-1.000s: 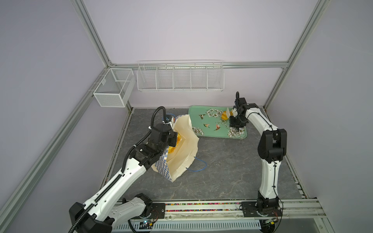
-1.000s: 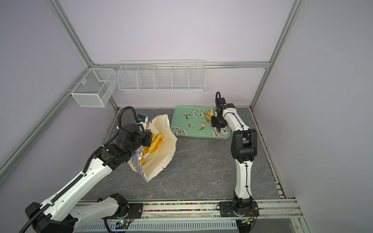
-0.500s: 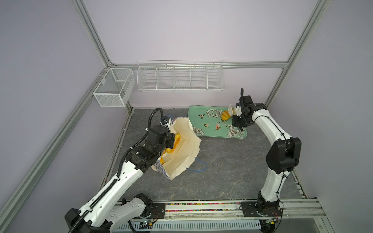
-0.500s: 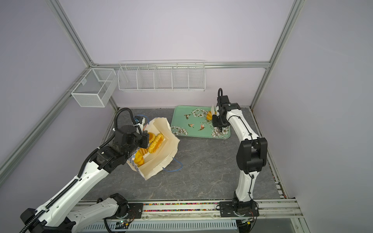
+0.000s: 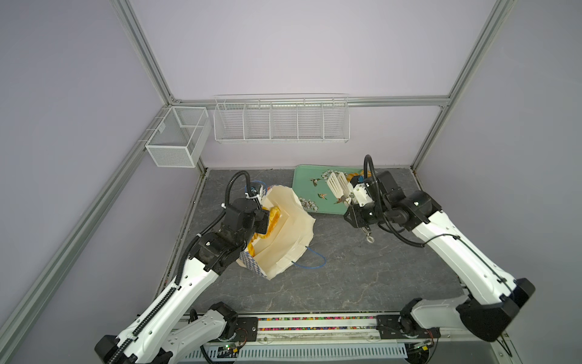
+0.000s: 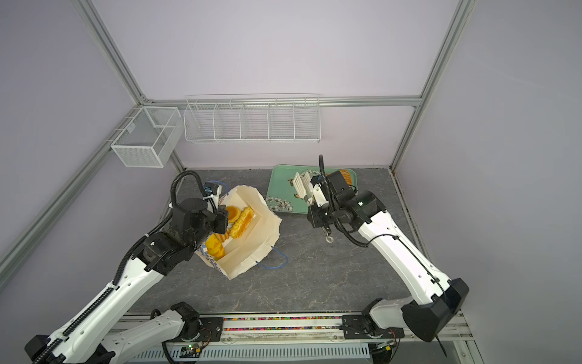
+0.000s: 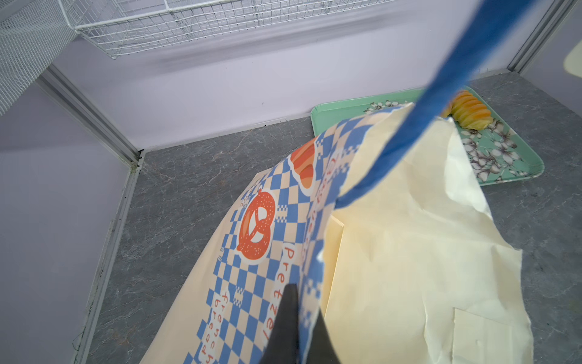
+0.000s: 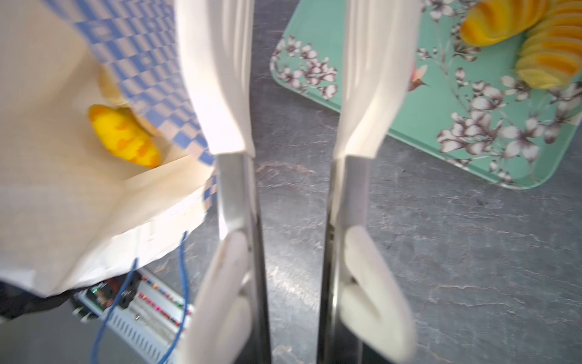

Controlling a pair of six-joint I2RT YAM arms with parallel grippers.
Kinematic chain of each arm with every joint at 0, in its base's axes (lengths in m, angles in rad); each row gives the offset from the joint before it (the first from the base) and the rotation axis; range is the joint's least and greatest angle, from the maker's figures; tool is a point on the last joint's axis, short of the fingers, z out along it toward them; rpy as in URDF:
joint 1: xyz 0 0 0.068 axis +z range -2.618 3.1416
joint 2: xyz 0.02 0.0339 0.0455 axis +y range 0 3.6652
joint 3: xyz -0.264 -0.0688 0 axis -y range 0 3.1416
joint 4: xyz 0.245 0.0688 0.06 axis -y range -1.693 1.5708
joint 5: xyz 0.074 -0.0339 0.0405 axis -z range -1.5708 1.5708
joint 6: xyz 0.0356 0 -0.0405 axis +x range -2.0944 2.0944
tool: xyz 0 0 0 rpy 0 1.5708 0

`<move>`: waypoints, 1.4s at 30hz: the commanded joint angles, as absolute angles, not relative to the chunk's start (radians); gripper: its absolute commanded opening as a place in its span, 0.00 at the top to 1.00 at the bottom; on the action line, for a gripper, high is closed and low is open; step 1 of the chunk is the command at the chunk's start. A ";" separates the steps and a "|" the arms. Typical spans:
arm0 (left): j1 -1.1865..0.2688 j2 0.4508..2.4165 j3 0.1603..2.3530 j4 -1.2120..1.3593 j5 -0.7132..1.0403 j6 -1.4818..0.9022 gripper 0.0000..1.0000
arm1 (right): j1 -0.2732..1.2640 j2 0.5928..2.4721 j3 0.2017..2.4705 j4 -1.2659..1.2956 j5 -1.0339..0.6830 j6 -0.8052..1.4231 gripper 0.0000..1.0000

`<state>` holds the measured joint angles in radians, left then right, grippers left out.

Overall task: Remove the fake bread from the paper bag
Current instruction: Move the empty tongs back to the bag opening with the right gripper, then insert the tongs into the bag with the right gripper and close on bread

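Green tray (image 5: 304, 176) near paper bag (image 5: 293, 227)

On the tabletop (image 5: 346, 277), the paper bag (image 5: 293, 230) holds bread (image 6: 241, 222). The tray (image 5: 304, 179) lies at two o'clock from it, carrying two loaves (image 8: 504, 19), with tongs (image 5: 337, 187) above it.

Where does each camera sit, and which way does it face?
Both top views: high above the base rail, facing down and back; left arm, right arm, paper bag, tray.
Left wrist: on the left arm, looking along the left claw pinching the bag's rim.
Right wrist: on the right arm, looking along the tongs in the right claw.
Shared: both wrist views catch the bag, the tray and fake bread on it.
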<state>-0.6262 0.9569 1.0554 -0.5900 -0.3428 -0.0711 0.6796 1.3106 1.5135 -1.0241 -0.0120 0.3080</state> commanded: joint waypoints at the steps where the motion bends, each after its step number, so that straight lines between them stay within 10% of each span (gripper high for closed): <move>1: -0.618 0.925 1.044 -0.585 -0.335 -0.090 1.00 | 0.804 1.259 1.502 -1.036 0.021 0.422 0.62; 12: -0.619 0.952 1.036 -0.566 -0.299 -0.123 1.00 | 1.148 1.387 1.587 -0.987 0.037 0.477 0.63; 42: -0.675 0.921 0.977 -0.478 -0.243 -0.137 1.00 | 0.968 1.958 1.810 -0.895 -0.219 0.583 0.57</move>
